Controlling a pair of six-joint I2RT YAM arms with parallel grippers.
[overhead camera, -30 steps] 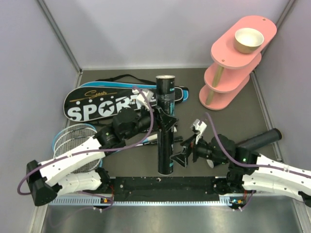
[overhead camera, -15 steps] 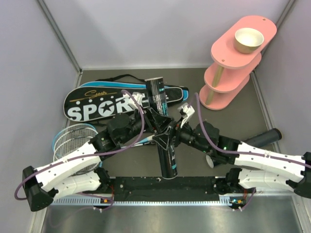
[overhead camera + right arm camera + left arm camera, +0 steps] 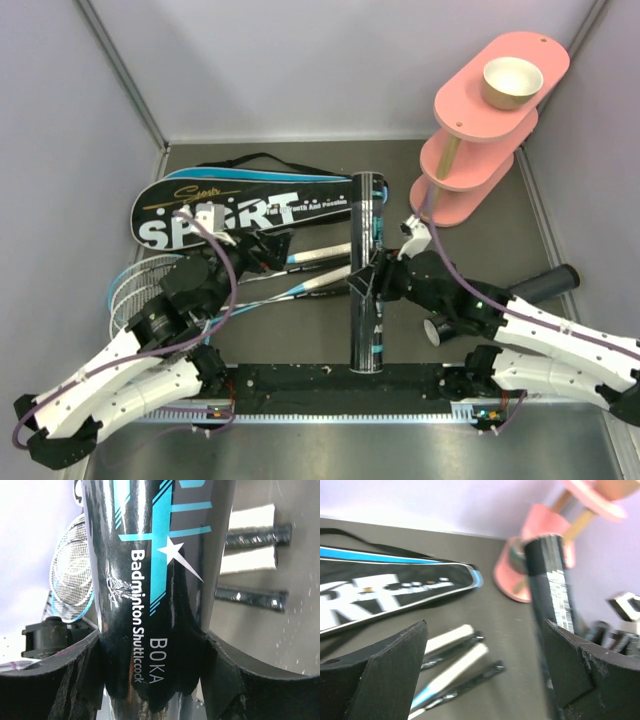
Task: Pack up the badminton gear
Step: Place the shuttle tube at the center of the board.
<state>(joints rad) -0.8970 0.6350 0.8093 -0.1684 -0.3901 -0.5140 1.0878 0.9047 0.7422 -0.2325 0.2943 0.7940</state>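
Between the fingers of the right gripper (image 3: 366,286) stands the tube (image 3: 368,215), caught about halfway up. The right wrist view shows a pad pressed against each side of its glossy black wall, so these jaws are closed on it. Its long axis runs roughly upright and crosses the line between the fingers at a right angle. The top end is above the jaws and the base is below them, near the front edge of the table. Whether the base rests on the table I cannot tell.

Off to the side of that grip, the left gripper (image 3: 272,243) hangs with its jaws spread wide and nothing in them. From its own view the tube rises ahead, toward its right finger, apart from both fingers. Ahead of those open jaws lie the rackets (image 3: 322,255), handles pointing toward the tube, and beyond them the bag (image 3: 230,212) lies flat. A second tube (image 3: 545,284) lies on its side past the right arm.

By my judgement the right arm alone has the tube, so the coming move rests on that one mid-body grip. The left is nearer the rackets.
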